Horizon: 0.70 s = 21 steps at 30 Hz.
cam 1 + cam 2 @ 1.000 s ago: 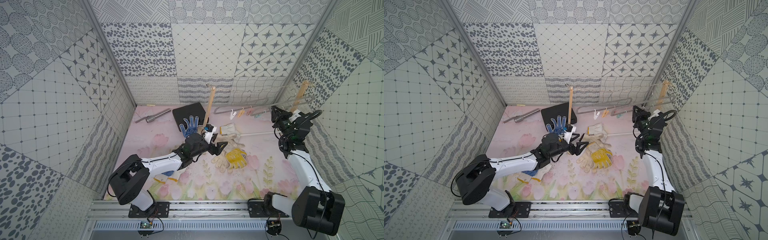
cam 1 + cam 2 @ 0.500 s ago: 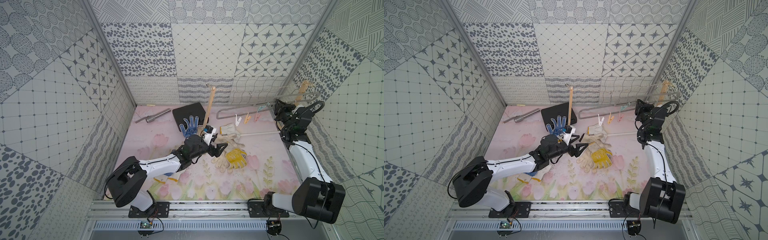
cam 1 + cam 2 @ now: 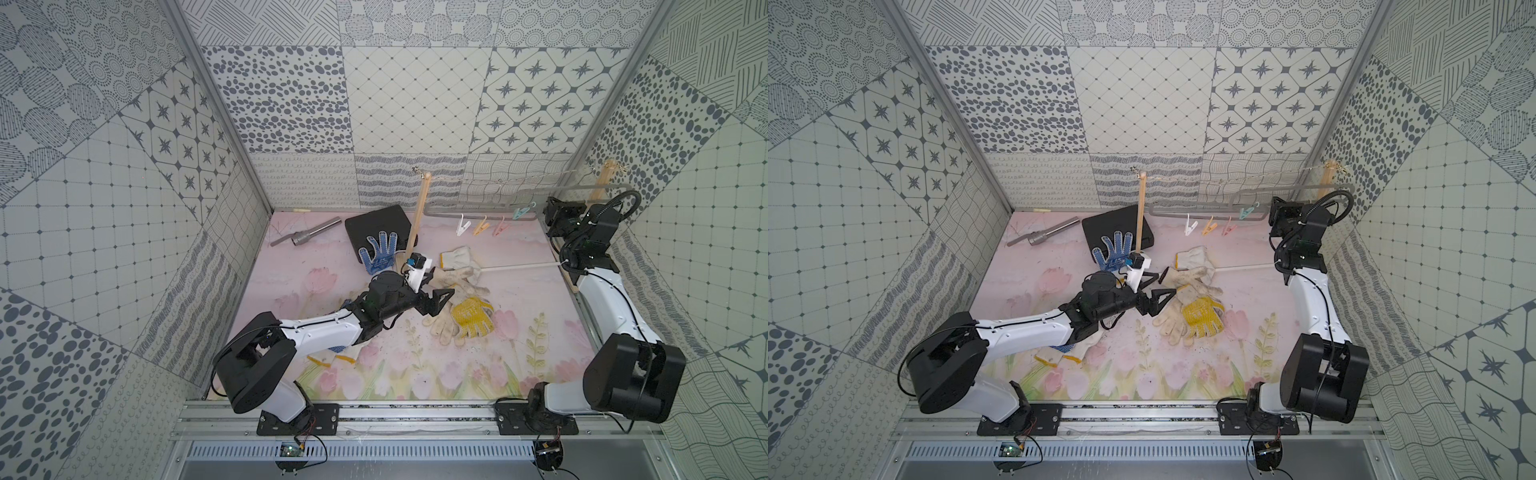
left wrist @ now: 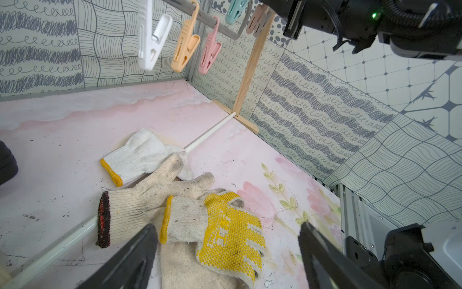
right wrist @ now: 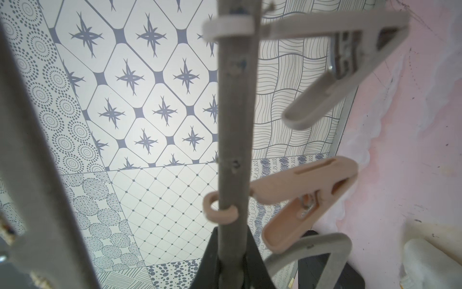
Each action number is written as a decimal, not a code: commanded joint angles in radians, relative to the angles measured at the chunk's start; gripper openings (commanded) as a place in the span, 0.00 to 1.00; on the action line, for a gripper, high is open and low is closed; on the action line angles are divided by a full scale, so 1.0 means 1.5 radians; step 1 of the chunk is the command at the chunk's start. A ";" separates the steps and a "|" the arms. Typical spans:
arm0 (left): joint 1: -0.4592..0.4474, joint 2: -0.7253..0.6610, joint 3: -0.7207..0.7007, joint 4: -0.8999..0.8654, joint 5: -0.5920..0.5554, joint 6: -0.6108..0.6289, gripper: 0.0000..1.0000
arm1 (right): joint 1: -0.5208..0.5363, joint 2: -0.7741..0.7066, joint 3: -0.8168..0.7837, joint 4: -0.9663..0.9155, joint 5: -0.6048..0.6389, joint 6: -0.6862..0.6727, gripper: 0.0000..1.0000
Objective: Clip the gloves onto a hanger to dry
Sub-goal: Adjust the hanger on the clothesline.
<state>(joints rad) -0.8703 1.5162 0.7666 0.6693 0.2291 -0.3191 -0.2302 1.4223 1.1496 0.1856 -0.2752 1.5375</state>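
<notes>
The hanger has risen, five pegs dangling.

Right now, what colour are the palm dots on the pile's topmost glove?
Yellow; glove clearest in the left wrist view.

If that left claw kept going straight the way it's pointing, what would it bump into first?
Most likely the yellow-dotted glove, which lies framed between the open left gripper's fingers; depth is hard to judge.

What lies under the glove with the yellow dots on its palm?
In both top views the yellow-dotted glove rests on a plain cream glove, whose fingers stick out beside it. Its palm is covered, so anything else beneath cannot be seen.
</notes>
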 commanded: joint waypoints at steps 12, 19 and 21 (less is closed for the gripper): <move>-0.003 -0.012 0.003 0.024 0.004 0.006 0.90 | 0.001 0.044 -0.025 0.049 -0.006 -0.005 0.04; -0.003 -0.012 0.007 0.022 0.003 0.007 0.90 | 0.000 0.007 -0.079 0.059 -0.007 -0.034 0.33; -0.003 -0.013 0.006 0.021 0.001 0.007 0.90 | 0.000 -0.014 -0.093 0.065 -0.016 -0.049 0.61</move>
<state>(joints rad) -0.8703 1.5082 0.7650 0.6659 0.2279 -0.3218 -0.2310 1.4620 1.0317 0.2211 -0.2821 1.4982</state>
